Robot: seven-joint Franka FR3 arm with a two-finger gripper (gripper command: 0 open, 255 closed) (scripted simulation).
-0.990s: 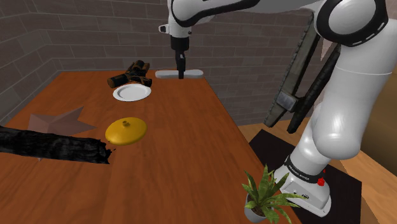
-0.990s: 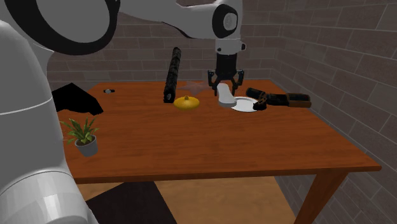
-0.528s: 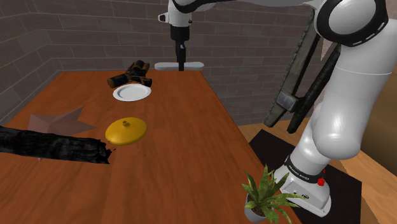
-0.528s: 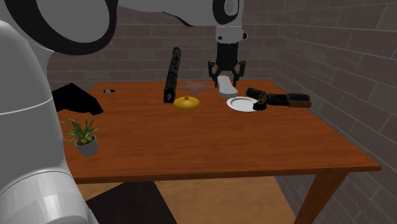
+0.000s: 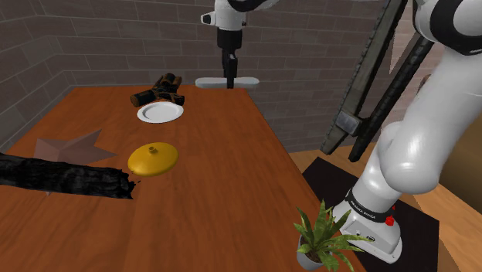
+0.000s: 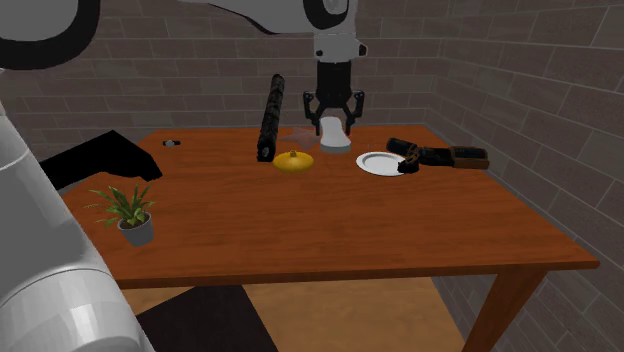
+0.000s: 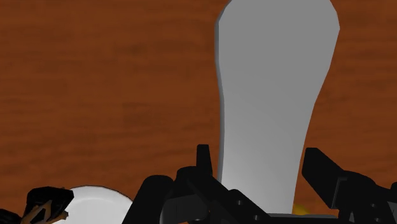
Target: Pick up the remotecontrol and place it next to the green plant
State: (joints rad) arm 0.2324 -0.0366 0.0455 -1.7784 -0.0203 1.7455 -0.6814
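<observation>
The remote control point(image 5: 216, 82) is a plain pale-grey flat bar, and my gripper point(image 5: 230, 78) is shut on its middle. It hangs level in the air above the wooden table point(image 5: 216, 170). From the second exterior view the remote control point(image 6: 335, 138) hangs under the gripper point(image 6: 334, 122), above the table, nearer the camera than the yellow object. In the wrist view the black fingers point(image 7: 202, 163) clasp the remote control point(image 7: 273, 95) over the table top. The green plant point(image 5: 320, 236) in its small pot stands at the near table corner by the stand, far from the gripper; the green plant point(image 6: 128, 212) is at the second exterior view's left.
A white plate point(image 5: 161, 113) lies near the far edge, with a pile of dark objects point(image 5: 162, 91) behind it. A yellow rounded object point(image 5: 152, 159) sits mid-table. A long black rough log point(image 5: 62, 176) lies at the shoulder view's left. Brick walls stand behind the table.
The gripper has risen with the remote control and drifted toward the shoulder view's right, away from the plate. Nothing else on the table moved.
</observation>
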